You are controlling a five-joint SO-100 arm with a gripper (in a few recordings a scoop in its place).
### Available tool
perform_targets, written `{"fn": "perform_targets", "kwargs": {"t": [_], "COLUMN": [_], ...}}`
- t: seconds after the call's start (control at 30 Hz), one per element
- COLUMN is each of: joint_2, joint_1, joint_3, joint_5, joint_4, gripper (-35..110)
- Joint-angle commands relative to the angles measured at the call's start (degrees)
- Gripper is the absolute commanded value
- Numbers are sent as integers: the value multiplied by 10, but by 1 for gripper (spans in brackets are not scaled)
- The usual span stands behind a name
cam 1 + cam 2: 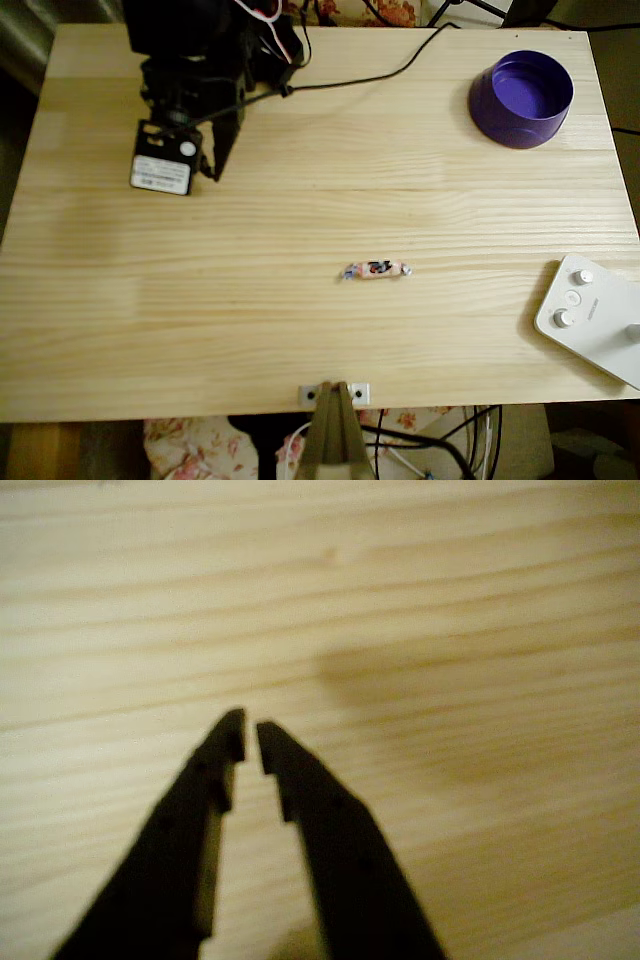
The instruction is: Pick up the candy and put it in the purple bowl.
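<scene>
Jaws nearly closed, empty; candy (376,269) lies mid-table.

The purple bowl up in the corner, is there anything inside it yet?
No. The overhead view looks into the purple bowl and shows bare purple floor. The candy lies on the table. The table beneath the bowl is bare wood.

candy (376,270): small, pink, twisted ends, lying flat mid-table | purple bowl (521,98): round, upright, far right corner, well apart
</scene>
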Motion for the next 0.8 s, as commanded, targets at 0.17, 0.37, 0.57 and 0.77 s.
{"fn": "perform_targets", "kwargs": {"t": [0.17, 0.37, 0.57, 0.77], "joint_2": [4, -63, -207, -411], "joint_1": [33, 29, 9, -28], "joint_3": [-7, -79, -221, -443], "joint_5": [16, 27, -43, -163], "joint_4": [-6, -3, -13, 9], "gripper": [-1, -1, -1, -1]}}
